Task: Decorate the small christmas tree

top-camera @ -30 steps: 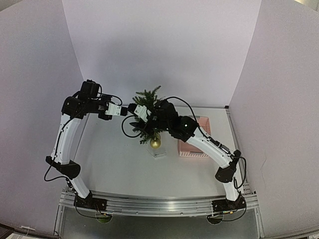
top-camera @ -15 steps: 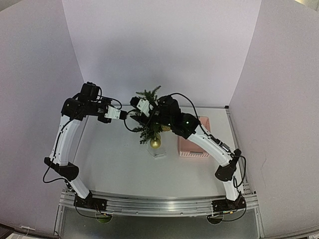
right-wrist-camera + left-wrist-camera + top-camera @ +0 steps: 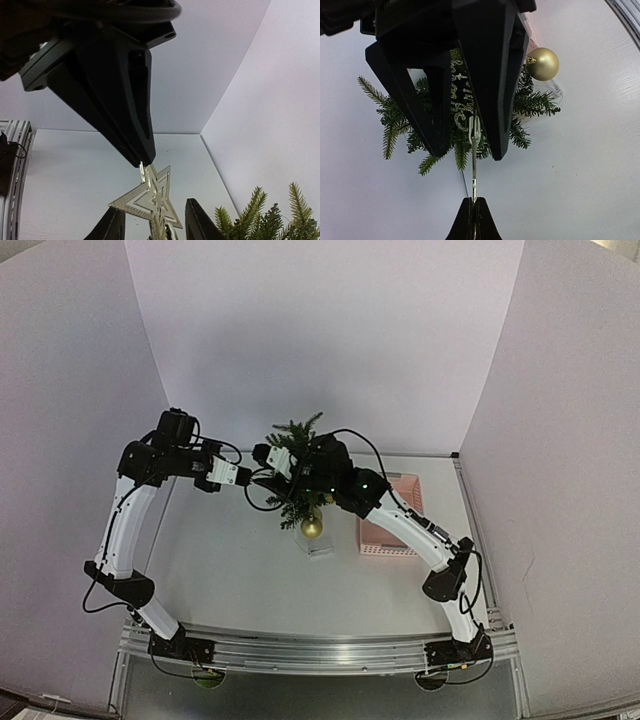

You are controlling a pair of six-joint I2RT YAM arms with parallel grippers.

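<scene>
While the left pincer [image 3: 473, 215] clamps the star [image 3: 150, 200] by one tip, the right pincer [image 3: 155, 222] straddles it, jaws apart: a handover, I reckon, with the tree [image 3: 395, 120] just behind.

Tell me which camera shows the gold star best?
The right wrist view. There the gold star faces the camera, so its points and cut-out lines show. The left wrist view sees it edge-on, just a thin metal strip. In the top view I cannot make it out beside the small christmas tree.
</scene>
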